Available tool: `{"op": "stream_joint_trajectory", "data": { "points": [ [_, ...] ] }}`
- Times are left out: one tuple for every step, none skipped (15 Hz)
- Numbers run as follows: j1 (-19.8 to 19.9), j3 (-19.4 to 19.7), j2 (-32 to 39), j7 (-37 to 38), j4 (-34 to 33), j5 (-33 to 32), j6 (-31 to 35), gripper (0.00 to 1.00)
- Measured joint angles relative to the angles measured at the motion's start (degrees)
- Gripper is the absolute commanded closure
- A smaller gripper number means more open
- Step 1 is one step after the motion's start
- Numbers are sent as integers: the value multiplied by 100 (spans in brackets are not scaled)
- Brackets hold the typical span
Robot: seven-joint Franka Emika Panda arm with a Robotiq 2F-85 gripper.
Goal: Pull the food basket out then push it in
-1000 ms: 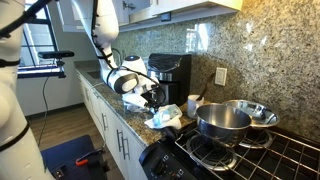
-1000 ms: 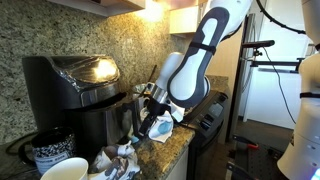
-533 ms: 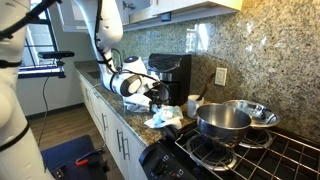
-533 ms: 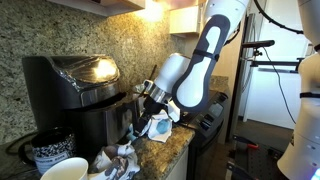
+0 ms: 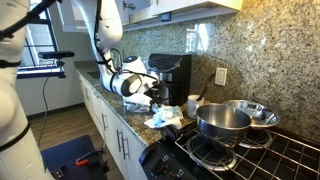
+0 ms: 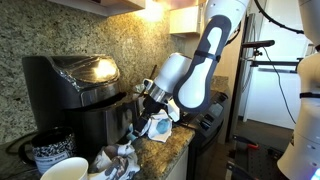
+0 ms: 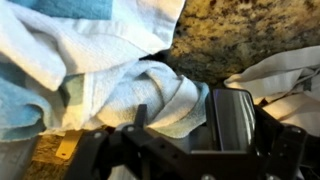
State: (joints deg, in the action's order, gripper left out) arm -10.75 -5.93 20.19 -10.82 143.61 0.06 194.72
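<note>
Presently, item one: the food basket [image 6: 106, 124], dark grey-black, the lower front section of a black countertop air fryer [image 6: 68, 82]. It sits in the housing with its face about level with the body, on the granite counter [image 6: 170, 148] against the speckled backsplash. It is also visible in an exterior view [image 5: 164, 90].

Item two: the gripper [image 6: 144, 117], carried by the white arm [image 6: 200, 70] and held low over the counter, just in front of the basket. The pictures do not settle whether it touches the basket. From an exterior view [image 5: 153, 98] it lies between the arm's wrist and the fryer. The wrist view shows one dark finger [image 7: 232, 121] upright beside a fold of cloth; the fingers are apart.

Change noted: against a second ago the arm stands more upright and the gripper is slightly nearer the fryer. Against half a second ago nothing visibly differs. The basket has kept its position throughout.

Item three: a crumpled white and pale-blue cloth [image 7: 95, 70] on the counter under the gripper, also seen in both exterior views [image 5: 165, 120] [image 6: 124, 156].

Further items: a white cup [image 5: 193, 103] beside the fryer, two shiny steel pots [image 5: 222, 120] on the stove, a wall outlet [image 5: 221, 76], and a dark patterned mug [image 6: 47, 152].

Writing: markings on the fryer and the mug's pattern are too small to read.
</note>
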Motion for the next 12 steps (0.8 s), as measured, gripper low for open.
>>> {"op": "stream_joint_trajectory", "data": {
  "points": [
    [-19,12,-6,0,0,0,6,0],
    [-25,12,-10,0,0,-7,32,0],
    [-27,12,-13,0,1,-22,66,0],
    [-28,9,-16,0,3,-46,115,0],
    [-28,6,-16,0,8,-72,188,0],
    [-28,-1,-17,3,15,-96,271,0],
    [-26,-7,-17,8,20,-117,330,0],
    [-21,-13,-32,14,16,-133,336,0],
    [-15,-19,-62,18,9,-140,336,6],
    [-9,-27,-103,29,9,-147,335,26],
    [-2,-39,-143,63,9,-158,335,34],
    [1,-51,-180,107,10,-174,333,41]
  ]
}}
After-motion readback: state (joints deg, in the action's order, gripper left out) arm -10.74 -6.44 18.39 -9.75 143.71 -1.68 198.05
